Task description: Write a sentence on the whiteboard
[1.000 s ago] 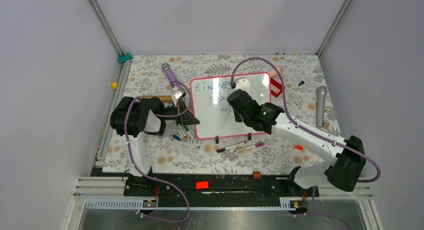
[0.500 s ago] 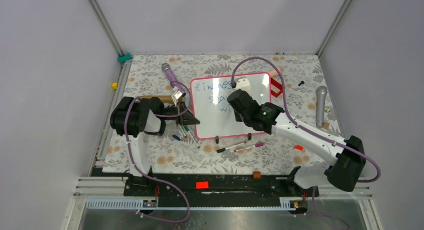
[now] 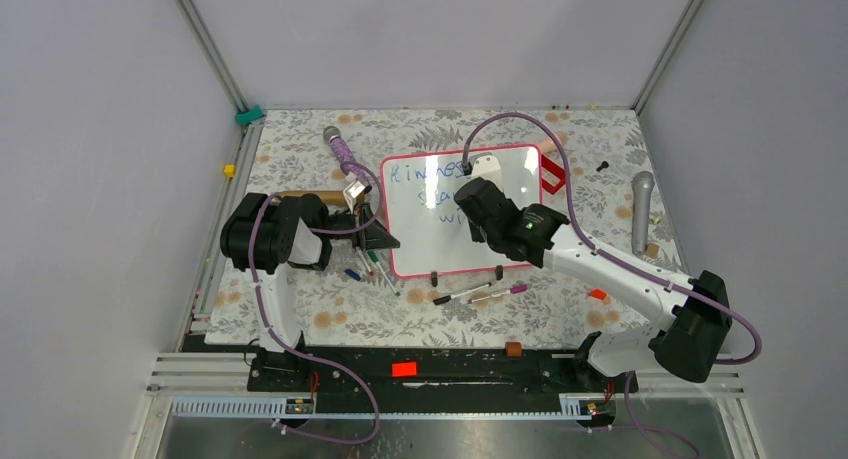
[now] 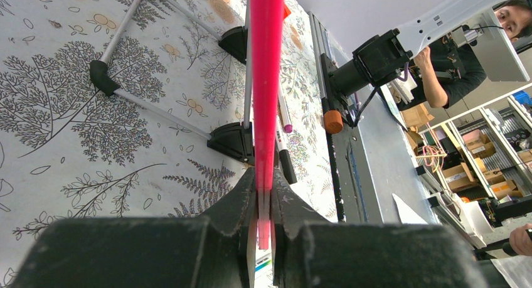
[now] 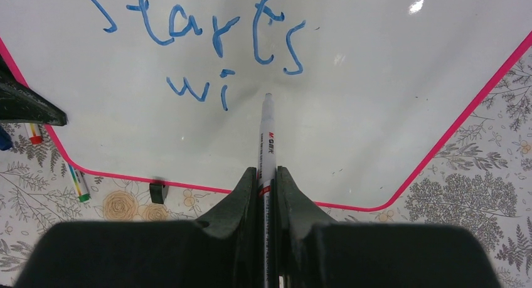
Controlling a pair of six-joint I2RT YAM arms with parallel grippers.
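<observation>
- The whiteboard (image 3: 430,247) sits mid-table on the floral table (image 3: 300,314), between the two arms.
- Left hand (image 4: 263,197) is closed on the board's pink rim at its left edge, pinching it.
- Right hand (image 5: 268,178) pinches a marker (image 5: 268,137) that points at the board, below blue "starts" and just right of "wi".
- I cannot tell whether the tip touches the board.
- Loose markers (image 3: 470,295) lie on the table just beside the board's near edge.

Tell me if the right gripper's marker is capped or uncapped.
Uncapped: the marker shows its bare nib, aimed at the whiteboard.
</observation>
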